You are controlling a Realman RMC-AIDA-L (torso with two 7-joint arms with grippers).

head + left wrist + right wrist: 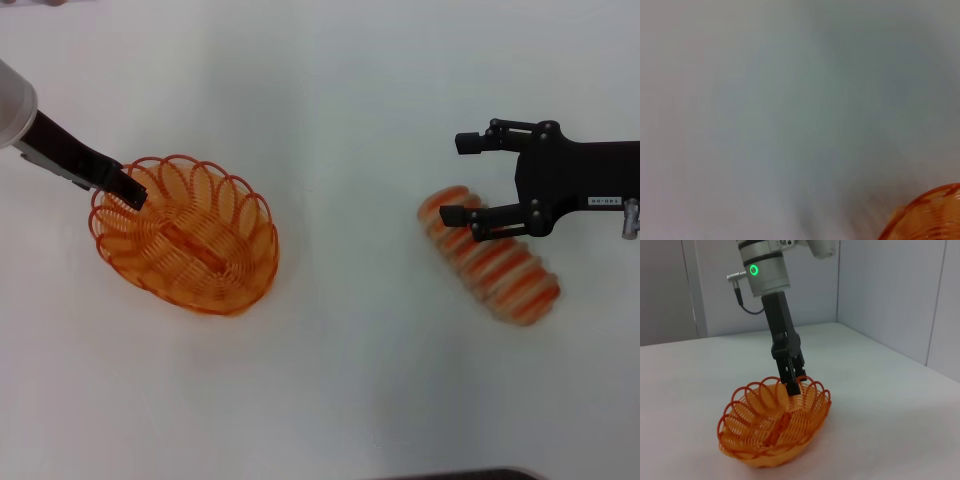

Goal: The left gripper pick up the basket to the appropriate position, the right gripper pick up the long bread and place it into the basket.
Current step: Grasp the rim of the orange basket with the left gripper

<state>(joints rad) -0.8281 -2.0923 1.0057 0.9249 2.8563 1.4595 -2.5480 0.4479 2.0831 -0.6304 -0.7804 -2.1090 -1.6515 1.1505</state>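
**A:** Head view first. Where do you stand?

**B:** My left gripper [128, 190] is at the far-left rim of the basket [190, 240], jaws apart. The basket sits on the white surface [330, 90], left of centre. My right gripper [462, 178] hovers with jaws apart; the nearer prong lies over the upper end of the long bread [490, 258], the other well clear of it. The bread lies aslant on the surface, well apart from the basket.

**A:** Left wrist view?

**B:** Little there. Only a scrap of the basket [927, 215] in one corner, the rest bare surface. My own fingers don't show.

**A:** Right wrist view?

**B:** The left gripper [791, 385] comes down steeply from its arm and is open at the rim's far side. The basket rests flat on the surface.

**A:** Risks?

**B:** Closing on one thin wire loop at the edge: on lifting, the basket may swing or slip free. On the right, my jaws are off the loaf's middle; closing there could pivot the bread or squeeze it out, its ridged sides being rounded.
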